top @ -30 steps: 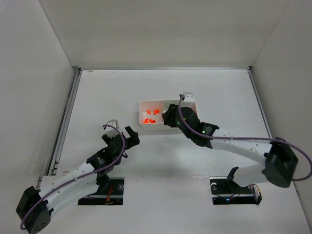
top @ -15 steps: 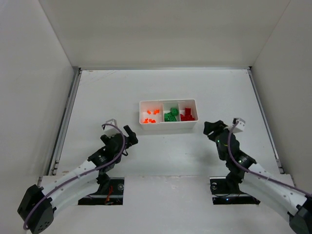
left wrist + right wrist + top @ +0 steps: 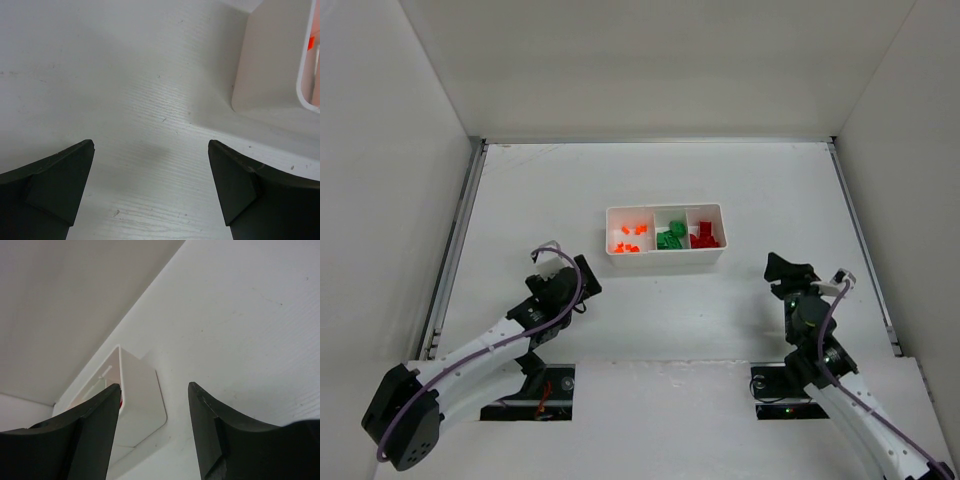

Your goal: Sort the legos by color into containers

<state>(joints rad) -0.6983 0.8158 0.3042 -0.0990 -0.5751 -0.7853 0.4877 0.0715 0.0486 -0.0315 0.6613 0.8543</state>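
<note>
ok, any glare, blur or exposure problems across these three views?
Top external: even light, no glare, tray colours read clearly. Left wrist: table grain sharp, faint shadow under the left end effector, tray wall not blown out. Right wrist: right end effector dark, white surfaces low-contrast.

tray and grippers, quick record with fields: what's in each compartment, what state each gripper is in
tray: white, three compartments side by side
orange bits: in its left compartment
green bricks: in its middle compartment
red bricks: in its right compartment
left gripper: open, empty, apart from tray
right gripper: open, empty, apart from tray
</note>
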